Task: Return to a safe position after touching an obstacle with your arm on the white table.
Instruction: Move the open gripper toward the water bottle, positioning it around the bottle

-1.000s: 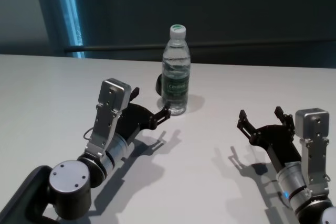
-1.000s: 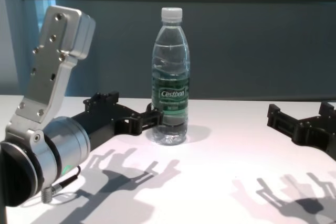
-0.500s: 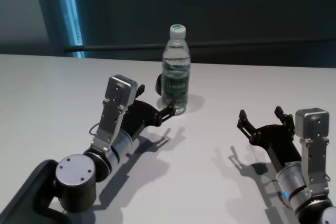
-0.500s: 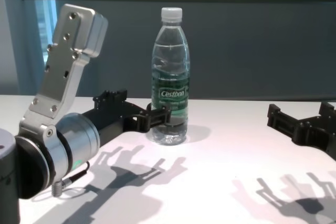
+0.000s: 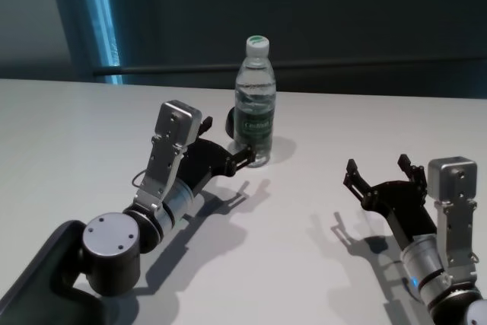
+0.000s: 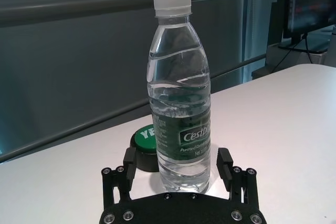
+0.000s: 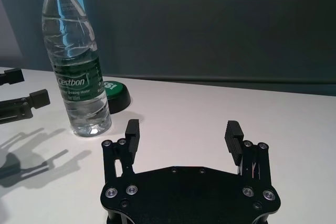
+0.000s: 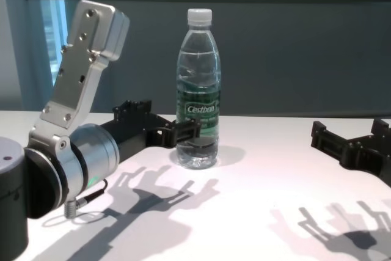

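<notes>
The obstacle, a clear water bottle [image 5: 255,104] with a white cap and a green label, stands upright at the far middle of the white table [image 5: 76,127]. It also shows in the chest view [image 8: 198,90], the left wrist view [image 6: 179,103] and the right wrist view [image 7: 73,61]. My left gripper [image 5: 224,142] is open and empty, low over the table. Its fingertips reach the bottle's lower part, one on each side in the left wrist view [image 6: 176,158]. I cannot tell whether they touch. My right gripper [image 5: 377,165] is open, empty and parked at the right.
A small low black-and-green round object [image 5: 230,121] lies just behind and to the left of the bottle. A dark rail [image 5: 342,70] and a wall run behind the table's far edge. The left forearm [image 8: 79,151] stretches across the near left.
My left arm has moved forward and brought its open gripper up to the bottle. The bottle has stayed upright in place. The right arm has not moved.
</notes>
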